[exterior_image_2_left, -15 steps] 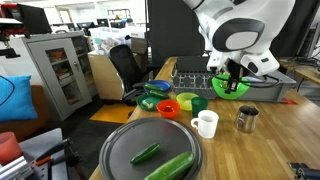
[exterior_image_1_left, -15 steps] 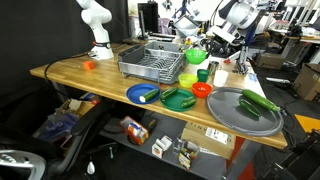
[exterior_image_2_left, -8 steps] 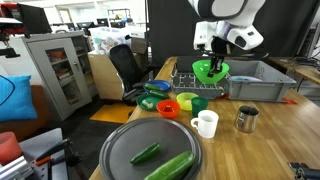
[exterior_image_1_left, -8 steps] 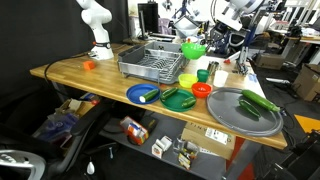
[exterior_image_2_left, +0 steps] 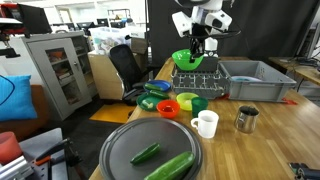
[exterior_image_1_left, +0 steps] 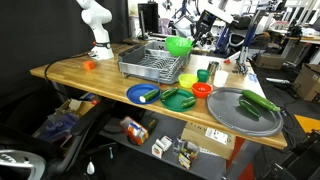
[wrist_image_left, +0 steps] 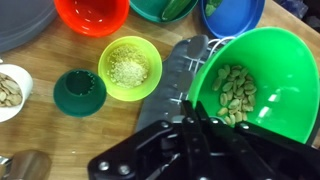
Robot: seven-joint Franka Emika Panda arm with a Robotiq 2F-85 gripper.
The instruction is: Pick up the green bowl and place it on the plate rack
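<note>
My gripper [wrist_image_left: 193, 112] is shut on the rim of the green bowl [wrist_image_left: 258, 75], a bright lime-green bowl with pale nuts or beans inside. In both exterior views the bowl [exterior_image_1_left: 178, 45] [exterior_image_2_left: 187, 60] hangs in the air above the near end of the grey plate rack [exterior_image_1_left: 150, 62] [exterior_image_2_left: 186, 81], not touching it. The gripper [exterior_image_2_left: 199, 40] holds it from above. In the wrist view part of the rack [wrist_image_left: 178, 70] shows under the bowl.
On the wooden table beside the rack stand a paler yellow-green bowl [wrist_image_left: 130, 66], a red-orange bowl [wrist_image_left: 92, 14], a blue plate [exterior_image_1_left: 142, 94], a flat dark green dish [exterior_image_1_left: 178, 98], a small dark green cup [wrist_image_left: 79, 92], a white mug [exterior_image_2_left: 205, 124], a metal cup [exterior_image_2_left: 246, 119] and a round grey tray [exterior_image_2_left: 120, 150] with cucumbers.
The gripper has carried the green bowl up and across, from beside the far cups to above the plate rack. Nothing else has moved.
</note>
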